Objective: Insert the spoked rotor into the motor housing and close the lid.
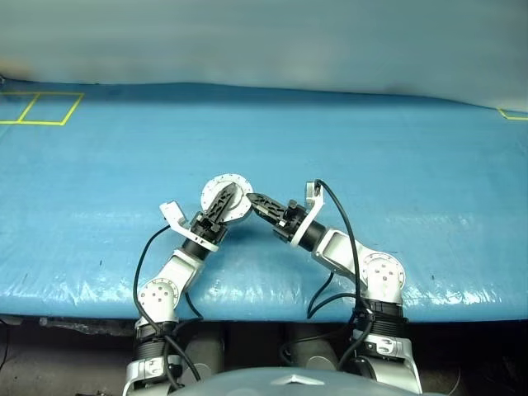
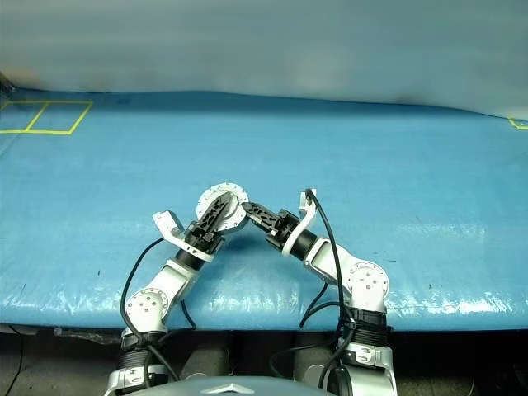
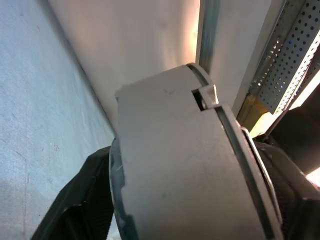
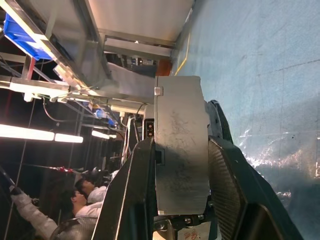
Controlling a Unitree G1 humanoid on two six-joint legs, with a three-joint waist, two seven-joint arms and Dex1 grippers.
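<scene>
Head view, right pincer (image 1: 221,206) (image 1: 262,203) pinching, left pincer across motor housing (image 1: 228,197) above blue table (image 1: 396,165), yellow tape square (image 1: 40,108) far left.

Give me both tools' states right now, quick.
Left tool: fingers across the closed motor housing, grip cannot be told.
Right tool: shut on the motor housing's side.

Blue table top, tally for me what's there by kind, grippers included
Motor units: 1, the motor housing with its lid closed.
Grippers: 2, the left gripper and right gripper, both at the housing.
Yellow tape markings: 2.
Total: 5.
</scene>
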